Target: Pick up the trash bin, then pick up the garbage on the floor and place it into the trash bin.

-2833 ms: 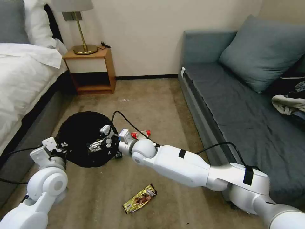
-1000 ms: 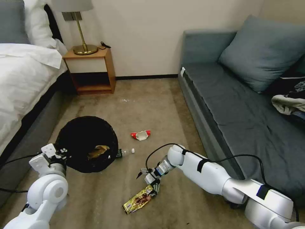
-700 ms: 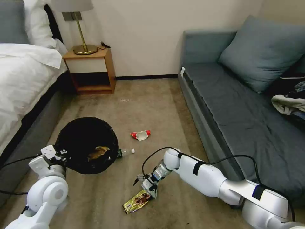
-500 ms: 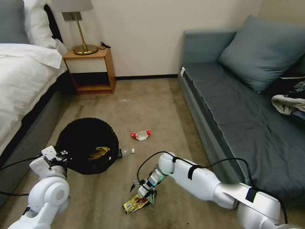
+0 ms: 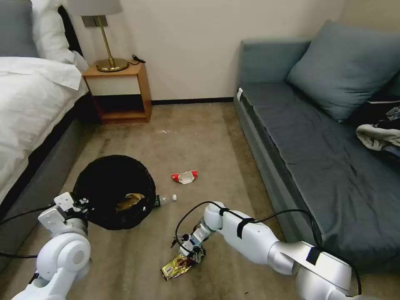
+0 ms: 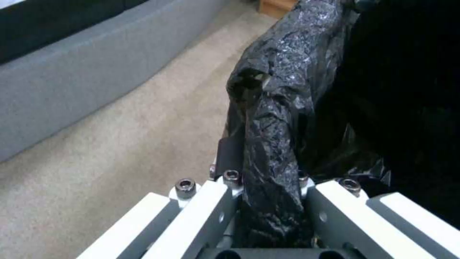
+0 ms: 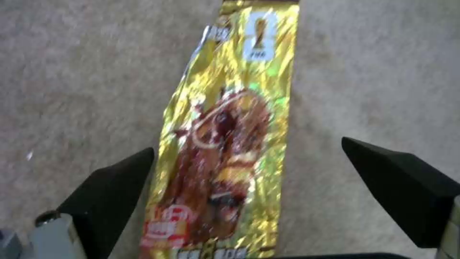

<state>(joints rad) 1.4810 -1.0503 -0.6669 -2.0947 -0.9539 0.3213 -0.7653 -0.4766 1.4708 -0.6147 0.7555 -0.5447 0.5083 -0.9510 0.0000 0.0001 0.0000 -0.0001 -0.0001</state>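
Your left end effector (image 6: 268, 201) is clamped on a fold of the black bag at the rim of the trash bin (image 5: 113, 191), which sits near the bed-side edge of the floor. That grip looks meant to keep the bin in hand and its mouth facing up, so litter can be dropped in from above. A tan paper scrap (image 5: 128, 200) already lies inside. Your right end effector (image 5: 192, 253) is low over the carpet in the near middle of the floor, fingers spread wide and empty, straddling the gold snack wrapper (image 7: 225, 144). The wrapper lies flat, so the fingers (image 7: 110, 190) probably need to come down on either side of its narrow width and pinch it. The head view shows the layout: a clear bottle (image 5: 164, 199) lies touching the bin's outer side, and a red-and-white packet (image 5: 184, 177) sits farther out toward the sofa, both still on the floor. The right wrist view shows what the head view cannot, that the wrapper runs lengthwise between the two finger pads with carpet visible on both sides. The left wrist view confirms the pinch on the bag.
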